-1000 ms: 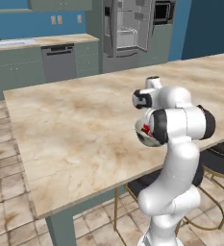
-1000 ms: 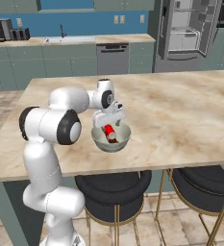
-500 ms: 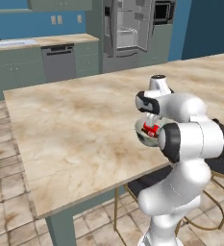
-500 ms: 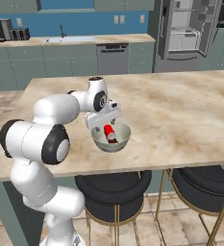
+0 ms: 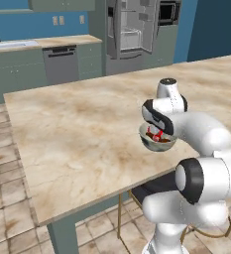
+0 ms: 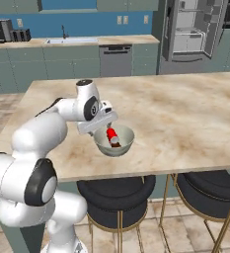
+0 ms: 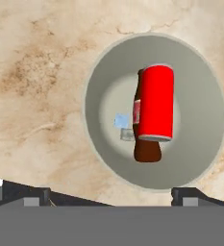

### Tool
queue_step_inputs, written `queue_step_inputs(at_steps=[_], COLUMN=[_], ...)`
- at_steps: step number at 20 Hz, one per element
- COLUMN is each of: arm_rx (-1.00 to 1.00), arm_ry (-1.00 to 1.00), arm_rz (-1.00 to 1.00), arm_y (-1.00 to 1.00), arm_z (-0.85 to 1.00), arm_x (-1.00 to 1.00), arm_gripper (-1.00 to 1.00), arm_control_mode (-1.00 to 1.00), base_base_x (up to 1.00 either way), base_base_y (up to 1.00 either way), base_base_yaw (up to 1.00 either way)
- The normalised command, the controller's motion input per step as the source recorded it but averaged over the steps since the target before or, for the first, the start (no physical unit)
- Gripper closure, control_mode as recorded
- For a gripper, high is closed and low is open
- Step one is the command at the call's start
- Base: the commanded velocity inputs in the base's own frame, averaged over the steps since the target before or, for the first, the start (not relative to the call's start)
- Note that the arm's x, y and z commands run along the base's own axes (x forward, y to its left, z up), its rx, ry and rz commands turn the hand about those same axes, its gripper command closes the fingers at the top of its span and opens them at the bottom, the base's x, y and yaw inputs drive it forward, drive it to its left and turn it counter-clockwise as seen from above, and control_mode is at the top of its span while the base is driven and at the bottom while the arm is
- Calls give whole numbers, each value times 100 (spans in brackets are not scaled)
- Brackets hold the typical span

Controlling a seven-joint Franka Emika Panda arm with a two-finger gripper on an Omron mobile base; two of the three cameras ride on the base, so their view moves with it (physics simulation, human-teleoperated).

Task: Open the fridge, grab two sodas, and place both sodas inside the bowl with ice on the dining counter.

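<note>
The big fridge (image 6: pixel 193 30) stands at the top right of the right base view with its doors open. The wide beige counter (image 6: pixel 185 113) fills the middle. The round bowl (image 6: pixel 114 141) sits on it near the front edge. The hand (image 6: pixel 104 121) hangs just above the bowl's left rim, spread wide and holding nothing. Inside the bowl lie the red can (image 7: pixel 154 103) and the brown soda (image 7: pixel 145 150), touching, beside small ice cubes (image 7: pixel 123 126).

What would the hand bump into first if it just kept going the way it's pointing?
Probably the rim of the bowl; the open hand points down at it, though exact depth is unclear.
</note>
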Motion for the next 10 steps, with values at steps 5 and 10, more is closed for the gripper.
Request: queue_step_inputs(at_steps=[5,10], arm_rx=[0,0], arm_ry=[-11,-11], arm_rz=[-11,-11], arm_y=[2,0], arm_z=[33,32], arm_x=[-53,-54], arm_gripper=[-100,-100], arm_control_mode=[-100,-100], base_base_x=[0,0], base_base_y=[0,0], base_base_yaw=[0,0])
